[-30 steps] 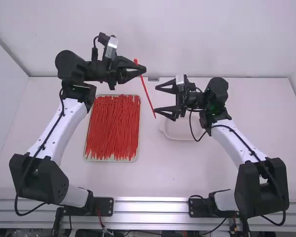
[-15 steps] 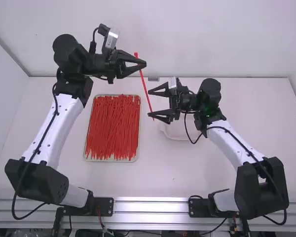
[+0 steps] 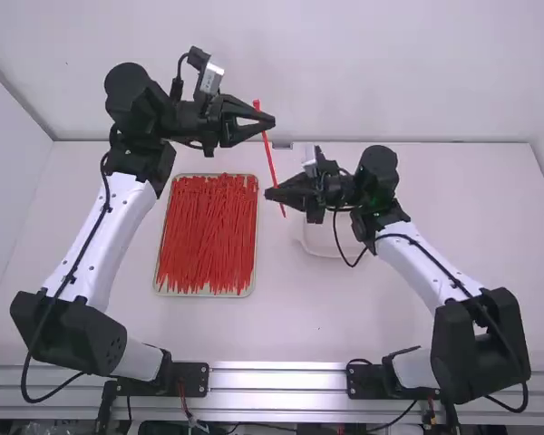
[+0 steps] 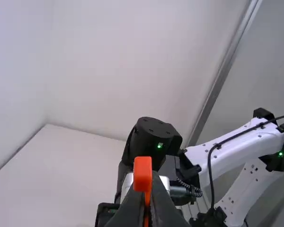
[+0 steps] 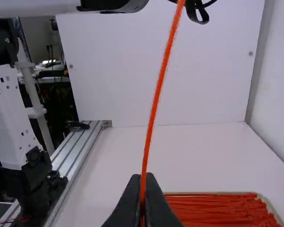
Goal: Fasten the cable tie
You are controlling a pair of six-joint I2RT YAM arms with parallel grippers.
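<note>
A single red cable tie hangs in the air above the table, slanting down from upper left to lower right. My left gripper is shut on its upper end, where the tie's orange-red head sticks up between the fingers. My right gripper is shut on the tie's lower part; the strap rises from between its fingers toward the left gripper. The right arm's wrist faces the left wrist camera.
A tray full of several red cable ties lies on the table under the left arm; the pile also shows beyond the right gripper. A white bowl-like dish sits below the right gripper. Bare table lies to the right.
My right gripper has moved left to the tie and gone from wide open to shut on its lower part. The left gripper has kept holding the head, shifting slightly.
</note>
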